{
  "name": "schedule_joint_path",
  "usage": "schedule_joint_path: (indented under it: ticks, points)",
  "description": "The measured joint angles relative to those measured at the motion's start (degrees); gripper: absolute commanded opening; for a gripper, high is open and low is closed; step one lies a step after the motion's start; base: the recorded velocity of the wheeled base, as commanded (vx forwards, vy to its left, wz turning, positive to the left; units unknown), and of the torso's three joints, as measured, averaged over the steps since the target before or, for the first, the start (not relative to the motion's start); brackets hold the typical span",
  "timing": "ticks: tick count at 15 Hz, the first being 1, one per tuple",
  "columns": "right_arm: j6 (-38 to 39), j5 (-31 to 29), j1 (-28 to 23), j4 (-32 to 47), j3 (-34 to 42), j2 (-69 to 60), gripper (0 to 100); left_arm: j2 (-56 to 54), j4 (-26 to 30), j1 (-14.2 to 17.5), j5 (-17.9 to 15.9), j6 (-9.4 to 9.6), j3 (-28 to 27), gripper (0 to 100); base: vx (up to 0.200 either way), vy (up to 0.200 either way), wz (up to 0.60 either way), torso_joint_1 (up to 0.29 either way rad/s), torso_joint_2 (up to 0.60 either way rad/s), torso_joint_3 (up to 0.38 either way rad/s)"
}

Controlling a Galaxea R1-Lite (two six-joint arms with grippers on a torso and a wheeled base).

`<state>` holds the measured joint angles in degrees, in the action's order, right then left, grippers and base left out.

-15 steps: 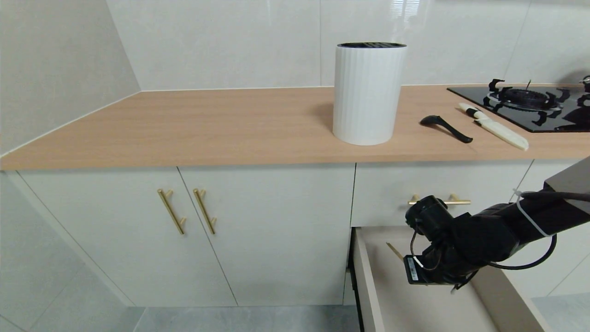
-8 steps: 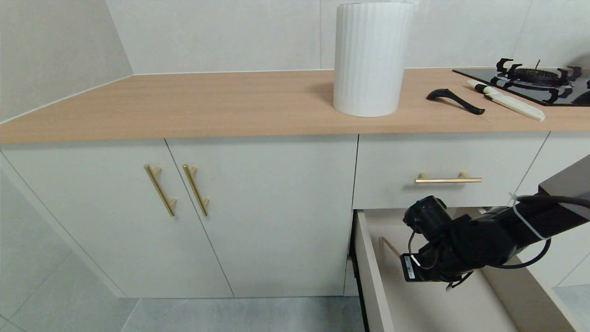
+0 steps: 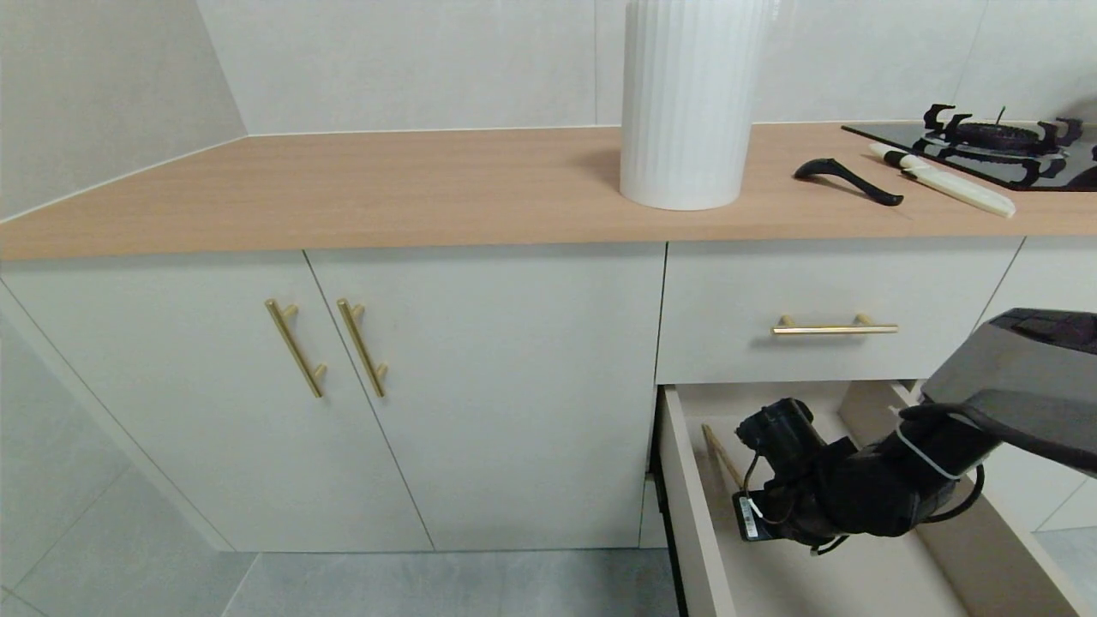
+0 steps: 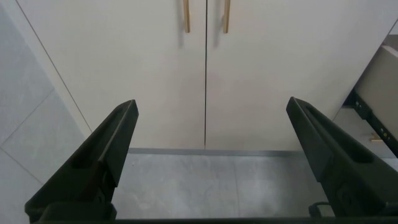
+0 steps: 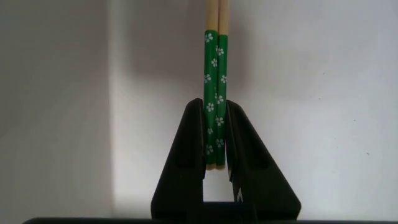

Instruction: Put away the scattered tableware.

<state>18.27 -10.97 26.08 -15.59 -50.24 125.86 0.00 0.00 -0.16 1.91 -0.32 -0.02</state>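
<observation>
My right claw pinches the pair of chopsticks, low inside the pulled-out drawer at the head view's lower right. Released tilted, they could jab the drawer wall or roll apart. My left claw hangs spread wide, holding nothing.

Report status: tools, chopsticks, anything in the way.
Right tool shut on chopsticks, in open drawer. Left tool open, empty. Nothing seen in the way.

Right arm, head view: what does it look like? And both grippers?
The right arm is black below a grey upper segment, with a looping black cable, a white cable tie and a white label. The right gripper and left gripper are black and tapered.
</observation>
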Motion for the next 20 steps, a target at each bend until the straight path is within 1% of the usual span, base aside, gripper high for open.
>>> schedule_joint_path:
  ticks: [3,9,10,17,20]
  points:
    - [0.0,-2.3,0.0,-3.9,0.1,2.8,0,0.0,0.0,0.0,0.0,0.05,0.0,100,0.000,0.000,0.00,0.000,0.00,0.000]
    - [0.0,-2.5,-0.4,-4.6,0.2,4.8,0,0.0,0.0,0.0,0.0,0.02,0.0,100,0.000,0.000,0.00,0.000,0.00,0.000]
    - [0.0,-2.6,-0.5,-4.6,0.2,4.8,100,0.0,0.0,0.0,0.0,0.02,0.0,100,0.000,0.000,0.00,0.000,0.00,0.000]
    - [0.1,-2.6,-0.5,-5.7,0.4,4.9,100,0.1,0.0,0.0,0.0,-0.01,0.0,100,0.000,0.000,0.00,0.000,0.00,0.000]
    - [0.1,-2.7,-0.5,-5.6,1.4,2.9,100,0.1,0.0,0.0,0.0,0.00,0.0,100,0.000,0.000,0.00,0.000,0.00,0.000]
